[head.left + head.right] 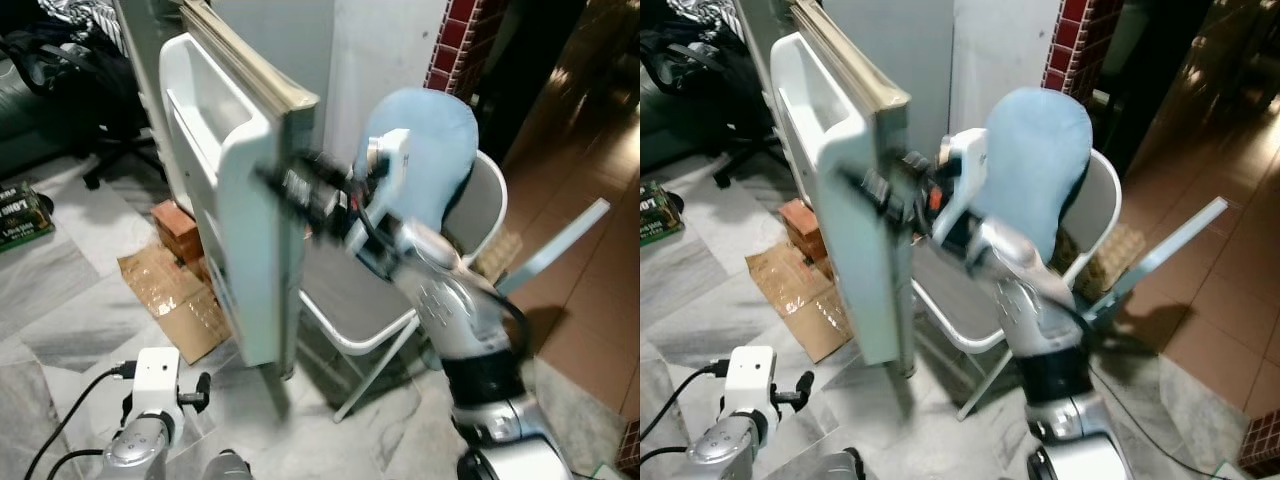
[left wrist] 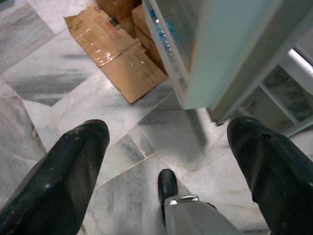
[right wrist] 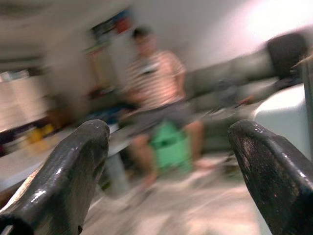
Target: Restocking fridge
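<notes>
fridge door [image 1: 240,200] stands open beside the folding chair [image 1: 400,280], right gripper [image 1: 290,190] spread wide and empty at its outer edge, left gripper [image 2: 166,161] likewise open, hanging low; door judged rigid, heavy-swinging, smooth-faced, best taken along that free edge.

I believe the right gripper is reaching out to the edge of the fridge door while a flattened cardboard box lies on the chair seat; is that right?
Not quite. The right gripper is at the fridge door edge, but the cardboard lies on the floor beside the door, not on the chair seat, as the left eye view shows.
</notes>
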`<state>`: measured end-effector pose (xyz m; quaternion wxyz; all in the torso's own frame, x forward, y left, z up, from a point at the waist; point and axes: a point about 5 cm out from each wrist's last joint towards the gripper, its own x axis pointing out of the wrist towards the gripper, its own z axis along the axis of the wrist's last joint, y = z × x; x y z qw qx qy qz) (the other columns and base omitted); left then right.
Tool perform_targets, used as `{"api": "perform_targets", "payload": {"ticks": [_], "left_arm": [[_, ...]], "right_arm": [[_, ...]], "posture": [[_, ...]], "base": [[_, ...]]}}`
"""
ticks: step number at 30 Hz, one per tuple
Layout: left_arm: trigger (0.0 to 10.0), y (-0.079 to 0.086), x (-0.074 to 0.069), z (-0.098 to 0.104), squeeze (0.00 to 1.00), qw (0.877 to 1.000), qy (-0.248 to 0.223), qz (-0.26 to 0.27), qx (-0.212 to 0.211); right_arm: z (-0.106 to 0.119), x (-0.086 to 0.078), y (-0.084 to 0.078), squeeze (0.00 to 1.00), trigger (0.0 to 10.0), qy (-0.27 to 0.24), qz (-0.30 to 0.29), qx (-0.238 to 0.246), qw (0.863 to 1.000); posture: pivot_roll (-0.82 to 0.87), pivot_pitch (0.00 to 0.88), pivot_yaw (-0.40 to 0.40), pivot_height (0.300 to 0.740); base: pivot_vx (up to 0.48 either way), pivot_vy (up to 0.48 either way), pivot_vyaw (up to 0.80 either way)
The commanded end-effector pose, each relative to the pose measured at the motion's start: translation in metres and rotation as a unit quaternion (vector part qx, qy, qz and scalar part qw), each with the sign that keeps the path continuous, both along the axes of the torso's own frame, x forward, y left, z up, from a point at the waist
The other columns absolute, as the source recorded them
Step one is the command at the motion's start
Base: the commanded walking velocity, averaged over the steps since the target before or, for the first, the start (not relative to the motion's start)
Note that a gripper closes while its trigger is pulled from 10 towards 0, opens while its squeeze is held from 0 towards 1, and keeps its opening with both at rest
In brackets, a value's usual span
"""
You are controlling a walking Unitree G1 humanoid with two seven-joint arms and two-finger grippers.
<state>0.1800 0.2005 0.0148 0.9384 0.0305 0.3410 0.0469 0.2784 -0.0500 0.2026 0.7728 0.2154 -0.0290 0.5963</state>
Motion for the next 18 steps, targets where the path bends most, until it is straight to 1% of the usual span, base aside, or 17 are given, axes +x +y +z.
{"api": "perform_targets", "payload": {"ticks": [1, 2, 3, 4, 5, 6, 7, 8, 9, 10, 11, 12, 14, 15, 16, 17, 18], "left_arm": [[10.0, 0.001, 0.001, 0.001, 0.00, 1.000, 0.003, -0.005, 0.001], [10.0, 0.000, 0.001, 0.001, 0.00, 1.000, 0.003, -0.005, 0.001], [10.0, 0.000, 0.001, 0.000, 0.00, 1.000, 0.004, -0.006, 0.001], [10.0, 0.000, 0.002, 0.000, 0.00, 1.000, 0.005, -0.006, 0.000], [10.0, 0.000, 0.002, 0.000, 0.00, 1.000, 0.006, -0.007, 0.000], [10.0, 0.000, 0.002, 0.000, 0.00, 1.000, 0.006, -0.008, 0.000], [10.0, 0.000, 0.003, 0.000, 0.00, 1.000, 0.007, -0.009, 0.000], [10.0, 0.000, 0.003, 0.000, 0.00, 1.000, 0.007, -0.009, 0.000], [10.0, 0.001, 0.003, 0.000, 0.00, 1.000, 0.007, -0.009, 0.001], [10.0, 0.001, 0.003, 0.000, 0.00, 1.000, 0.008, -0.010, 0.001], [10.0, 0.001, 0.003, 0.000, 0.00, 1.000, 0.008, -0.010, 0.002], [10.0, 0.001, 0.004, 0.000, 0.00, 1.000, 0.009, -0.011, 0.002], [10.0, 0.002, 0.004, 0.000, 0.00, 1.000, 0.010, -0.012, 0.004], [10.0, 0.002, 0.004, 0.001, 0.00, 1.000, 0.010, -0.013, 0.006], [10.0, 0.002, 0.005, 0.001, 0.00, 1.000, 0.011, -0.014, 0.007], [10.0, 0.002, 0.005, 0.001, 0.00, 1.000, 0.011, -0.014, 0.007], [10.0, 0.003, 0.005, 0.001, 0.00, 1.000, 0.011, -0.014, 0.007]], "right_arm": [[-0.025, 0.007, -0.021, 0.00, 10.0, 0.010, -0.033, -0.072, 0.997], [-0.034, 0.010, -0.026, 0.00, 10.0, 0.009, -0.049, -0.099, 0.994], [-0.053, 0.017, -0.036, 0.00, 10.0, 0.018, -0.092, -0.164, 0.982], [-0.068, 0.024, -0.046, 0.00, 10.0, 0.022, -0.129, -0.218, 0.967], [-0.085, 0.031, -0.057, 0.00, 10.0, 0.027, -0.175, -0.279, 0.944], [-0.098, 0.037, -0.069, 0.00, 10.0, 0.029, -0.214, -0.334, 0.918], [-0.110, 0.042, -0.083, 0.00, 10.0, 0.035, -0.262, -0.401, 0.877], [-0.110, 0.042, -0.083, 0.00, 10.0, 0.035, -0.262, -0.401, 0.877], [-0.115, 0.044, -0.088, 0.00, 10.0, 0.030, -0.284, -0.433, 0.855], [-0.117, 0.048, -0.088, 0.00, 10.0, 0.024, -0.305, -0.446, 0.841], [-0.118, 0.050, -0.088, 0.00, 10.0, 0.019, -0.319, -0.455, 0.832], [-0.116, 0.055, -0.084, 0.00, 10.0, 0.033, -0.347, -0.438, 0.829], [-0.106, 0.061, -0.067, 0.00, 10.0, 0.024, -0.356, -0.408, 0.840], [-0.095, 0.063, -0.050, 0.00, 10.0, 0.014, -0.352, -0.378, 0.856], [-0.081, 0.065, -0.027, 0.00, 10.0, 0.007, -0.342, -0.335, 0.878], [-0.081, 0.065, -0.027, 0.00, 10.0, 0.007, -0.342, -0.335, 0.878], [-0.065, 0.060, 0.000, 0.00, 10.0, 0.021, -0.307, -0.279, 0.909]], "posture": [[0.07, 0.000, -0.039, 0.740], [0.07, 0.000, -0.038, 0.740], [0.06, 0.000, -0.036, 0.740], [0.06, 0.000, -0.036, 0.740], [0.06, 0.000, -0.034, 0.740], [0.06, 0.000, -0.033, 0.740], [0.06, 0.000, -0.030, 0.740], [0.06, 0.000, -0.030, 0.740], [0.06, 0.000, -0.027, 0.740], [0.06, 0.000, -0.026, 0.740], [0.06, 0.000, -0.026, 0.740], [0.07, 0.000, -0.023, 0.740], [0.07, 0.000, -0.022, 0.740], [0.07, 0.000, -0.021, 0.740], [0.08, 0.000, -0.021, 0.740], [0.08, 0.000, -0.021, 0.740], [0.08, 0.000, -0.023, 0.740]], "base": [[0.000, 0.000, 0.00], [0.000, 0.000, 0.00], [0.000, 0.000, 0.00], [0.000, 0.000, 0.00], [0.000, 0.000, 0.00], [0.000, 0.000, 0.00], [0.000, 0.000, 0.00], [0.000, 0.000, 0.00], [0.000, 0.000, 0.00], [0.000, 0.000, 0.00], [0.000, 0.000, 0.00], [0.000, 0.000, 0.00], [0.000, 0.000, 0.00], [0.000, 0.000, 0.00], [0.000, 0.000, 0.00], [0.000, 0.000, 0.00], [0.000, 0.000, 0.00]]}}
